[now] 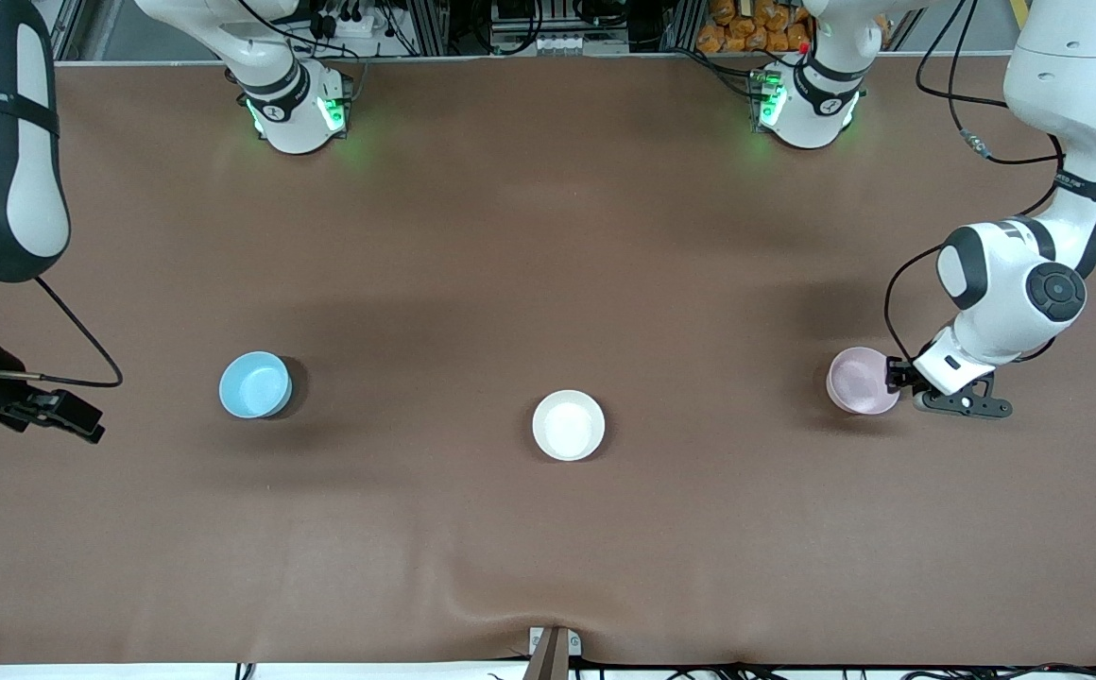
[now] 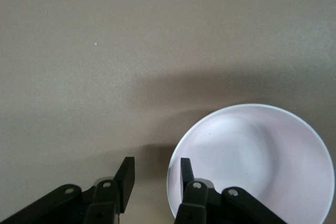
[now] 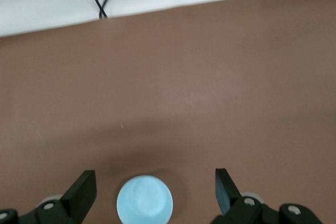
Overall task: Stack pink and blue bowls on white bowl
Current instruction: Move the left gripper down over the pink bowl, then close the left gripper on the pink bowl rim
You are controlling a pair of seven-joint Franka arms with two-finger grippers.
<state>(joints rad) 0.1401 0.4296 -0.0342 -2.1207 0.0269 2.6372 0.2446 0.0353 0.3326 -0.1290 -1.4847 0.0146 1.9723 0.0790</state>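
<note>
The left hand [image 2: 155,174] straddles the pink bowl's [image 1: 860,380] rim at the left arm's end of the bench [image 1: 548,236], fingers narrowed, seemingly not yet pinching. The right hand [image 3: 155,186] hangs spread above the blue bowl [image 1: 255,384]. The white bowl [image 1: 568,425] sits between them.

Brown table cover [image 1: 548,236]; black cables [image 1: 359,19] along top edge

A pale pink round plastic bowl [image 1: 860,380] sits upright at the table's three o'clock, a light blue one [image 1: 255,384] at nine, a white one [image 1: 568,425] between.
</note>
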